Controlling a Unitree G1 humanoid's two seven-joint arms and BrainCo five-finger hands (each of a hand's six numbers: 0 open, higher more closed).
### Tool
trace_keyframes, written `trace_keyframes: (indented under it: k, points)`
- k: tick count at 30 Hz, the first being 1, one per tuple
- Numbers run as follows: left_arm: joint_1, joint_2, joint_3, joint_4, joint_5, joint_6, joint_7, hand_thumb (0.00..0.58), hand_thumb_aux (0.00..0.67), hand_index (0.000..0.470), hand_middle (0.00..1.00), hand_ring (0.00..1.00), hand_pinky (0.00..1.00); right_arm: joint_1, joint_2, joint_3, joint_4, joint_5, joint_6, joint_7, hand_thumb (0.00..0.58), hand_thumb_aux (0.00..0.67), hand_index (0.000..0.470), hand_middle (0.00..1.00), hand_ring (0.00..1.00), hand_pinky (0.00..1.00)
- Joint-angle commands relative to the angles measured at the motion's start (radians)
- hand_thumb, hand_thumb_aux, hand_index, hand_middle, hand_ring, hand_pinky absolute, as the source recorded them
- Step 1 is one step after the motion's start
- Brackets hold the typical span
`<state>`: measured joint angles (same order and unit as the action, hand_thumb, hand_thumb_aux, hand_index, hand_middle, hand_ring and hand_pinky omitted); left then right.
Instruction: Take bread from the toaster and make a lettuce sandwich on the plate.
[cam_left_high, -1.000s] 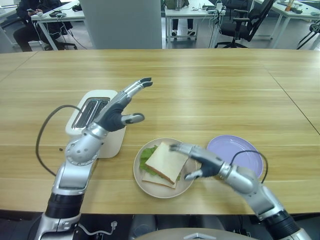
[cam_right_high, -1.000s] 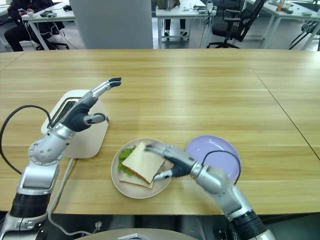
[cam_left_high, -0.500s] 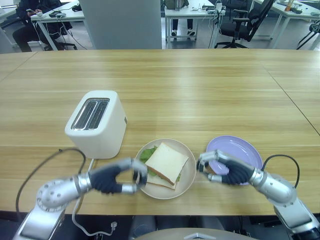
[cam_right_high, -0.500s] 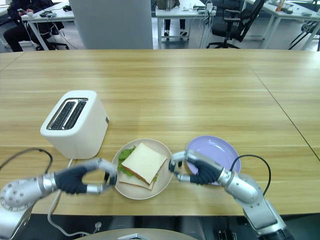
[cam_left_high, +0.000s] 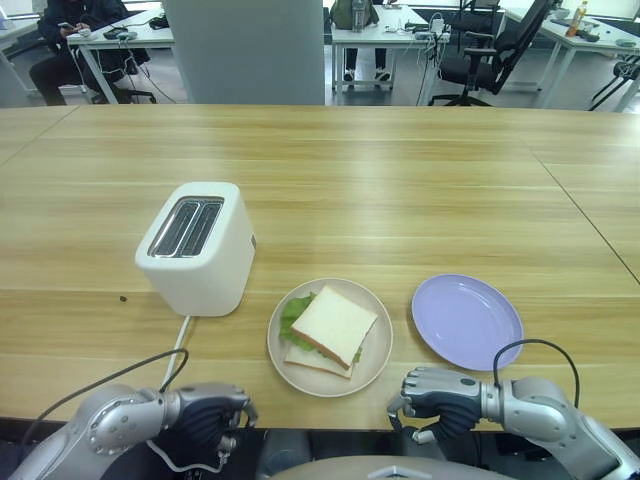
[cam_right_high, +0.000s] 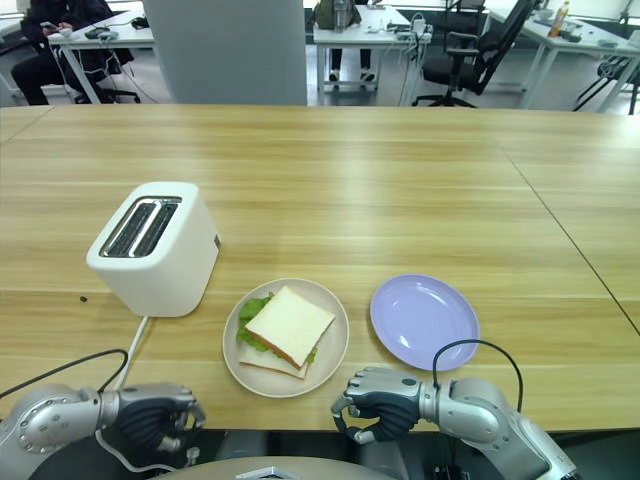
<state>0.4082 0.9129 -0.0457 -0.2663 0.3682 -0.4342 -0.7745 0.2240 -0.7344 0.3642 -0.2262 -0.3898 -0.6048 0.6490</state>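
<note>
Two hands have dropped back to the near edge of the table (cam_left_high: 400, 190) since a second ago; then the left hand (cam_left_high: 212, 418) was raised with its fingers spread above the toaster (cam_left_high: 195, 250) and the right hand (cam_left_high: 445, 402) hovered above the top slice of the sandwich (cam_left_high: 332, 325); half a second ago both had come down to either side of the beige plate (cam_left_high: 376, 366), and now each sits low at the table's front rim, fingers curled into a loose fist with nothing in them; the left hand is well clear of the toaster, the right just in front of the purple plate (cam_left_high: 467, 321) and apart from it. The sandwich has stayed where it was; the view itself has shifted slightly. By count: one white toaster with two slots on top, standing left of the plates; one pale cord (cam_left_high: 180, 335) running from its base toward the near edge; two plates side by side, the beige one on the left, the purple one on the right, close but not touching; one sandwich lying on the beige plate, made of two bread slices with green lettuce (cam_left_high: 292, 312) between them, the leaf showing at the left side.
</note>
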Motion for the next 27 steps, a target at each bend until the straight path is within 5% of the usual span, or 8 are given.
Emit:
trace_keyframes:
  k: [1,16,27]
  points:
    - [-0.082,-0.040,-0.056,0.040,0.098,-0.021,0.065,0.580,0.670,0.460,1.00,1.00,1.00,-0.055,0.024,0.040,0.070,-0.111,-0.010,-0.026,0.580,0.670,0.460,1.00,1.00,1.00]
    - [-0.326,-0.147,-0.255,0.259,0.272,-0.011,0.151,0.580,0.670,0.460,1.00,1.00,1.00,-0.365,0.215,0.160,0.434,-0.392,0.038,-0.236,0.580,0.670,0.460,1.00,1.00,1.00]
    - [-0.774,-0.357,-0.369,0.681,0.502,0.046,0.506,0.580,0.670,0.460,1.00,1.00,1.00,-0.691,0.349,0.196,0.847,-0.526,0.151,-0.569,0.580,0.670,0.460,1.00,1.00,1.00]
